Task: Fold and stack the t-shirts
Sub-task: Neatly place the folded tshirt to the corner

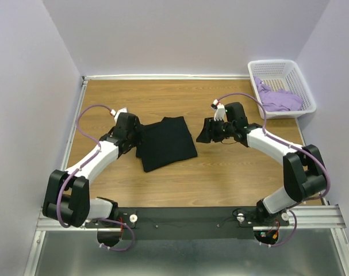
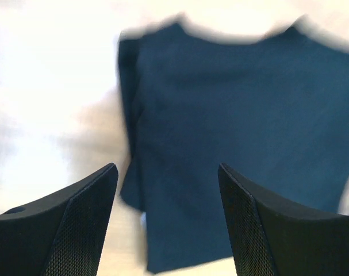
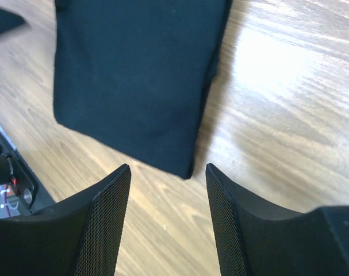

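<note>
While the black t-shirt (image 1: 165,142) lies folded into a compact rectangle near the middle of the bench (image 1: 163,98), the lavender t-shirt (image 1: 280,99) sits crumpled in the white lattice basket (image 1: 277,64) at the far right corner, well apart from it. By my reading the task is about half done. One shirt looks folded and flat, while the other is not yet out of the basket or folded, and nothing is stacked.

The left tool (image 2: 167,172) hovers at the left edge of the black t-shirt with its jaws spread and nothing between them. Its wrist view is blurred, but only the cloth below shows in the gap. The right tool (image 3: 168,168) hangs just beside the shirt's right edge, likewise released and empty.

What is left, I judge, is to fetch the lavender t-shirt, spread and fold it, and lay it on the black one.
</note>
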{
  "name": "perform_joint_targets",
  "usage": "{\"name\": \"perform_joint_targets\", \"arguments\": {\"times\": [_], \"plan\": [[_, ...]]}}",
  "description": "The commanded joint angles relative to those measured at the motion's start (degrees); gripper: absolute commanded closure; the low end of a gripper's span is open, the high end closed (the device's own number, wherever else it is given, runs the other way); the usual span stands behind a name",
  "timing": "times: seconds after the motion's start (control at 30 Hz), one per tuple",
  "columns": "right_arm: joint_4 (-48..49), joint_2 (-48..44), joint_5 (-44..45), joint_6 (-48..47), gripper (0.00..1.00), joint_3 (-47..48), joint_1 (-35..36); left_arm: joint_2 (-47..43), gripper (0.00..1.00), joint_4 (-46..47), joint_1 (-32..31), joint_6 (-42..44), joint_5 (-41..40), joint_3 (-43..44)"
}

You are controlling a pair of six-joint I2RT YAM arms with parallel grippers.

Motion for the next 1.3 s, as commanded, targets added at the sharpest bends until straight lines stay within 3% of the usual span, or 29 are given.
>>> {"name": "perform_joint_targets", "arguments": {"times": [0.0,0.13,0.4,0.63,0.77,0.9,1.03,1.13,1.27], "plan": [[-2.90,-4.87,2.29,0.52,0.37,-2.38,0.48,-1.54,0.21,-4.85,-0.89,-1.57,1.51,-5.44],[-3.78,-8.03,2.56,0.87,0.36,-4.32,0.48,-1.02,0.23,-3.53,-1.24,-1.93,2.75,-6.78],[-5.01,-10.85,2.82,0.69,0.35,-6.25,0.48,8.12,0.30,-0.63,-1.24,-1.14,6.09,-3.35],[-5.37,-11.03,3.44,-0.45,0.35,-6.61,0.48,16.20,0.72,-2.82,-0.72,0.18,1.18,2.08],[-5.54,-10.50,3.44,-1.15,0.35,-6.87,0.48,20.06,0.96,-4.23,7.24,4.56,-1.99,7.97],[-5.63,-10.41,4.23,-1.68,0.35,-7.57,0.48,25.16,0.96,-6.85,13.86,9.75,-11.44,18.07],[-5.80,-9.45,4.32,-1.94,0.35,-7.92,0.48,32.46,0.86,-7.66,17.21,16.34,-14.99,32.81],[-6.33,-9.96,3.09,-1.86,0.34,-7.31,0.48,38.68,0.65,-7.57,20.89,19.42,-17.46,41.78],[-8.52,-11.81,3.09,-2.29,0.34,-6.78,0.48,40.82,0.39,-11.08,24.94,17.85,-14.57,49.99]]}}
